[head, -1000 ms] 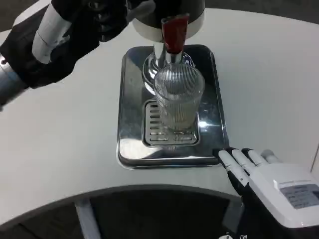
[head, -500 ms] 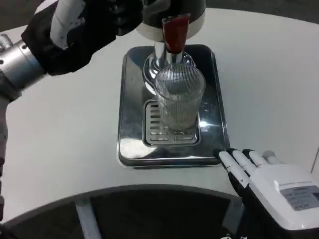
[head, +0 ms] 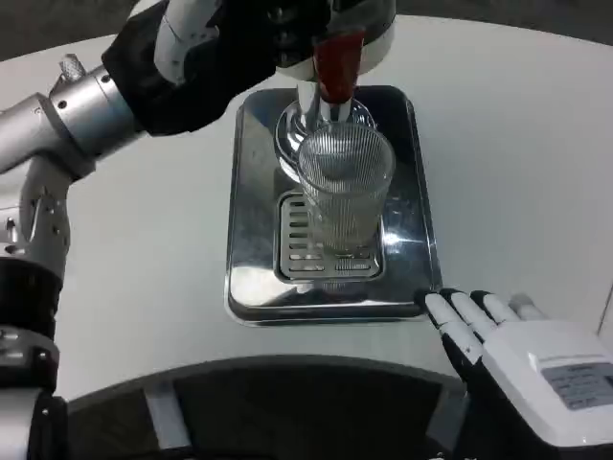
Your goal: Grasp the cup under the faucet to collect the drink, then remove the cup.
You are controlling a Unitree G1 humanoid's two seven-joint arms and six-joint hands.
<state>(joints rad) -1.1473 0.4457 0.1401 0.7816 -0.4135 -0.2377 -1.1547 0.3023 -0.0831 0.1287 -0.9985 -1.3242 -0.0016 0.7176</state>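
Observation:
A clear ribbed cup stands upright on the drip grate of a steel tray, right under the red faucet lever of the dispenser. My left hand is raised at the top of the picture, its dark fingers up against the dispenser beside the lever; how they lie is hidden. My right hand rests low at the tray's front right corner, fingers apart and stretched toward the tray, holding nothing. It is clear of the cup.
The tray sits in the middle of a round white table. The table's curved front edge runs just below the tray, with dark floor beneath it.
My left arm has swung rightward and inward, bringing the hand up to the dispenser by the lever. The right hand has barely shifted. The cup stands where it was.

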